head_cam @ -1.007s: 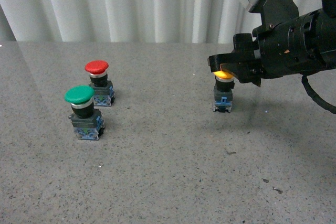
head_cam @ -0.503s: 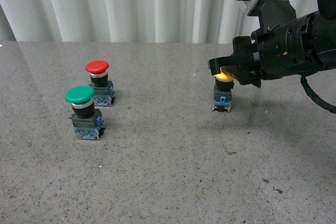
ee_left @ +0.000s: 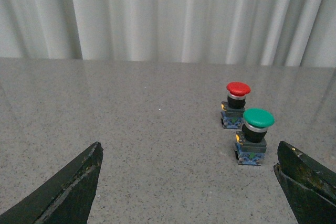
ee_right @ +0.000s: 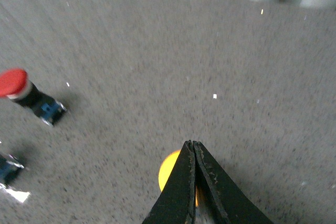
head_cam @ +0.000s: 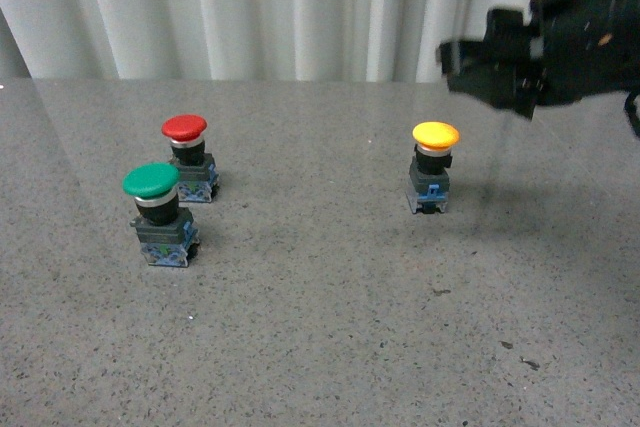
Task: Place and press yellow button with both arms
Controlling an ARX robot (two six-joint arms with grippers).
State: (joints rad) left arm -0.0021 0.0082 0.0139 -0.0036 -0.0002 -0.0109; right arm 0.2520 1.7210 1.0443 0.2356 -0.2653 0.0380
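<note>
My right gripper [head_cam: 452,55] hangs above the yellow button [head_cam: 434,168], jaws pressed together, holding nothing, probably clear of the cap. Button stands upright on table [head_cam: 320,347]. My left gripper [ee_left: 189,182] gapes wide.

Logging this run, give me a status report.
Right end effector shut, above yellow button. Left end effector open, empty. Button upright on table, nothing blocking.

Yellow button [head_cam: 435,135], upright and free on the table, yellow-orange cap uppermost.
</note>
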